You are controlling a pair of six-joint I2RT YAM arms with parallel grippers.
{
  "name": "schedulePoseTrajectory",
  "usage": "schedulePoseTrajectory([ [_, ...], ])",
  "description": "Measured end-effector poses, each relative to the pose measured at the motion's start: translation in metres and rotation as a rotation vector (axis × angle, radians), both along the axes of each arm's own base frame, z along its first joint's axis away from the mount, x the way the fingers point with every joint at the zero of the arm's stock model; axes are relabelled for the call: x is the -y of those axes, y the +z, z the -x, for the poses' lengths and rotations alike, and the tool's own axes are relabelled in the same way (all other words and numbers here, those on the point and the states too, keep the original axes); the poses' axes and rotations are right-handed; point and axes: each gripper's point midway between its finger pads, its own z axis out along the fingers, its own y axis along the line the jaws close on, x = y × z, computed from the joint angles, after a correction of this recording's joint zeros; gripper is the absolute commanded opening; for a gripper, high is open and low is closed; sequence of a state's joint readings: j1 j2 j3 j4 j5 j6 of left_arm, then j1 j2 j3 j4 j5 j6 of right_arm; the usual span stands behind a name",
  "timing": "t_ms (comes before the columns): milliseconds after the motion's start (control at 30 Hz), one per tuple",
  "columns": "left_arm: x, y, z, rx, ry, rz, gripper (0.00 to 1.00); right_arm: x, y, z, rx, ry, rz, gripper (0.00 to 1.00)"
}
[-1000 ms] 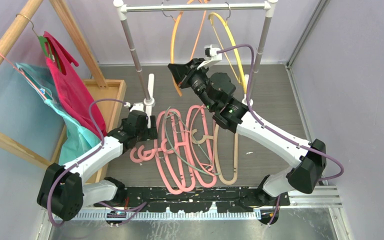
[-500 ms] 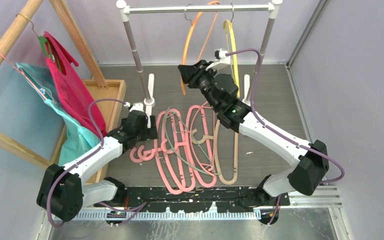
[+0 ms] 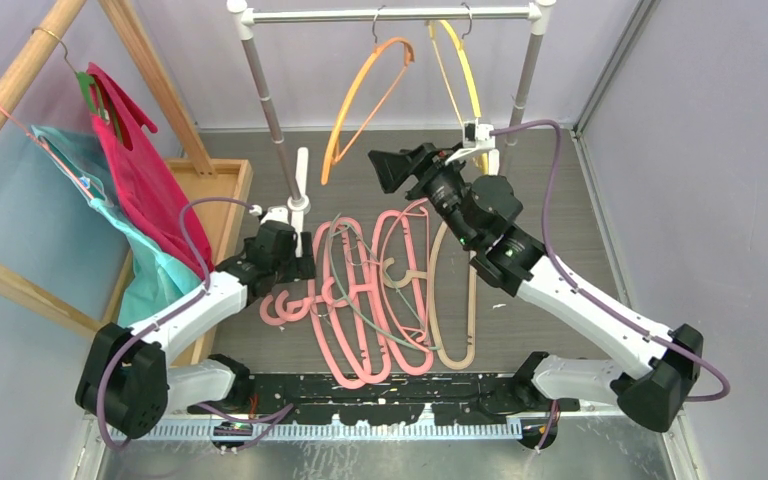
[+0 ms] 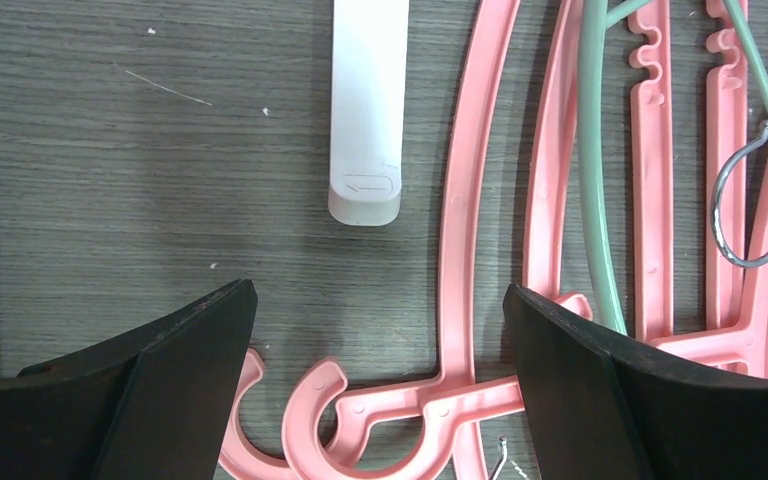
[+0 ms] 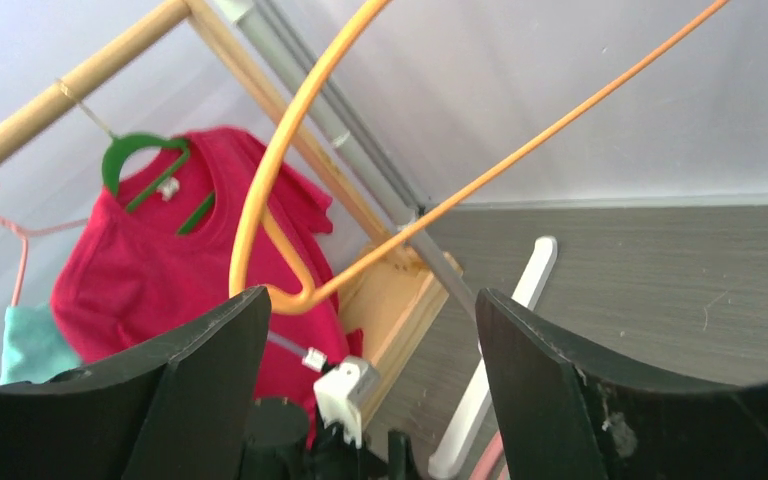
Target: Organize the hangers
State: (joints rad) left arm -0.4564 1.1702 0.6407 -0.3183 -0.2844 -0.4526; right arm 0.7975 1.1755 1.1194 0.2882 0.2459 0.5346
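An orange hanger point(image 3: 365, 95) and a yellow hanger point(image 3: 457, 60) hang by their hooks on the metal rail point(image 3: 390, 15). Several thick pink hangers point(image 3: 360, 378) lie on the floor with a beige hanger point(image 3: 473, 300) at their right. A thin grey-green hanger point(image 4: 592, 180) lies across the pink ones point(image 4: 460, 200). My right gripper point(image 3: 388, 165) is open in the air just right of the orange hanger point(image 5: 290, 150), with nothing between its fingers. Low over the pink hooks, my left gripper point(image 4: 380, 290) stands open and holds nothing.
A wooden rack at the left carries a green hanger with red cloth point(image 3: 135, 170) and teal cloth point(image 3: 110, 210). Its wooden base point(image 3: 225, 185) lies beside my left arm. The rail's white foot point(image 4: 365, 100) lies just ahead of the left gripper. Walls close both sides.
My right gripper has opened and let go of the orange hanger, then drawn back to the right. The orange hanger now hangs free, swung out to the left. The left arm has not moved.
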Motion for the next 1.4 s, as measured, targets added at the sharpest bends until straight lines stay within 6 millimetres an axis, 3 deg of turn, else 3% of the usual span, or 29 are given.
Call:
schedulePoseTrajectory([
  [100,0.000,-0.004,0.000,-0.012,0.000,-0.006,0.98,-0.005,-0.015,0.017,-0.009,0.047,0.061,0.77],
  [200,-0.001,-0.007,0.001,-0.023,0.000,-0.012,0.98,-0.024,-0.049,0.040,-0.046,0.116,0.164,0.75],
  [300,-0.001,-0.012,0.002,-0.040,0.000,-0.021,0.98,-0.051,-0.107,0.073,-0.105,0.215,0.325,0.72],
  [433,-0.001,-0.018,0.003,-0.058,0.001,-0.029,0.98,-0.070,-0.210,0.121,-0.211,0.354,0.594,0.68],
  [500,-0.001,-0.019,0.003,-0.063,0.001,-0.030,0.98,-0.061,-0.259,0.139,-0.272,0.393,0.718,0.66],
  [633,-0.001,-0.021,0.002,-0.066,0.003,-0.031,0.98,-0.028,-0.323,0.157,-0.370,0.407,0.878,0.66],
  [767,-0.001,-0.023,0.002,-0.071,0.003,-0.033,0.98,-0.006,-0.346,0.157,-0.407,0.360,0.956,0.66],
  [967,-0.001,-0.024,0.001,-0.073,0.003,-0.033,0.98,0.003,-0.351,0.148,-0.406,0.292,0.985,0.65],
  [1100,-0.001,-0.024,0.001,-0.072,0.003,-0.033,0.98,0.006,-0.369,0.146,-0.428,0.272,1.031,0.53],
  [1233,-0.001,-0.024,0.001,-0.072,0.003,-0.033,0.98,0.012,-0.386,0.146,-0.457,0.251,1.066,0.48],
  [1333,-0.001,-0.024,0.001,-0.072,0.003,-0.033,0.98,0.016,-0.390,0.145,-0.464,0.233,1.073,0.33],
  [1400,-0.001,-0.024,0.001,-0.072,0.003,-0.033,0.98,0.016,-0.390,0.145,-0.464,0.229,1.065,0.31],
])
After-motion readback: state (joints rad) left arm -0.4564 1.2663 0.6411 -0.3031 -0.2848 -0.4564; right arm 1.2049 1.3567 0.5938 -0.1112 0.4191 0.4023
